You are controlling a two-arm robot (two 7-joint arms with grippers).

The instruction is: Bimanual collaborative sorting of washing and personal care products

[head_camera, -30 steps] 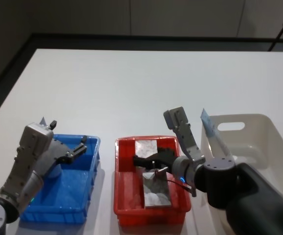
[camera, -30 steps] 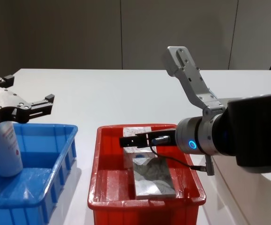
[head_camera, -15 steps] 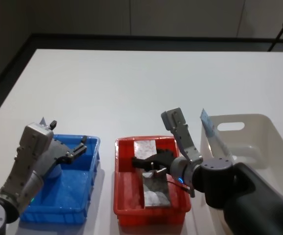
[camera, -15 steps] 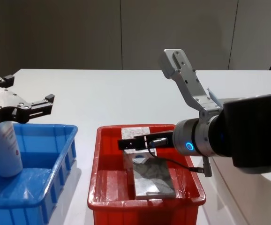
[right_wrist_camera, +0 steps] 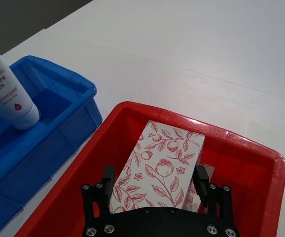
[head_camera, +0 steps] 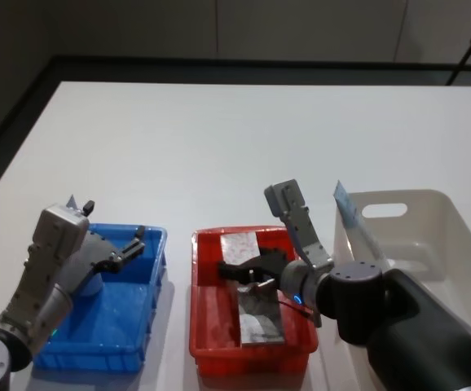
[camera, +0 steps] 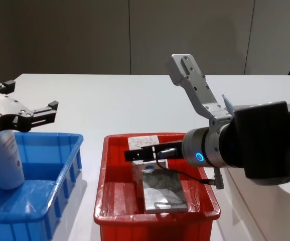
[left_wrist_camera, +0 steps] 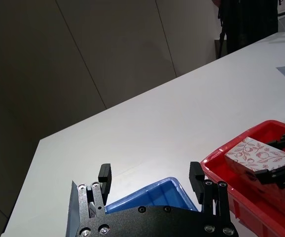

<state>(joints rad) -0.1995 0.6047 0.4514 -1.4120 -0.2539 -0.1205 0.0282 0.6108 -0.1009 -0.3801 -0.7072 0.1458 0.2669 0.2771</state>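
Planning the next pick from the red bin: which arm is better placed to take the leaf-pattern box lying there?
Right. The right gripper already hangs inside the red bin, open fingers either side of the leaf-pattern box. The left gripper, open, hovers over the blue bin by the squeeze tube.

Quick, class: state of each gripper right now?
Left gripper: open, holding nothing, above the blue bin.
Right gripper: open, straddling a leaf-pattern box.

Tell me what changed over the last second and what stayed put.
The right gripper slid a little toward the robot's left over the red bin, fingers open above the leaf-pattern boxes, gripping nothing. The left gripper stayed open above the blue bin, the tube standing inside. The far box moved a little to the left; the near one did not move.
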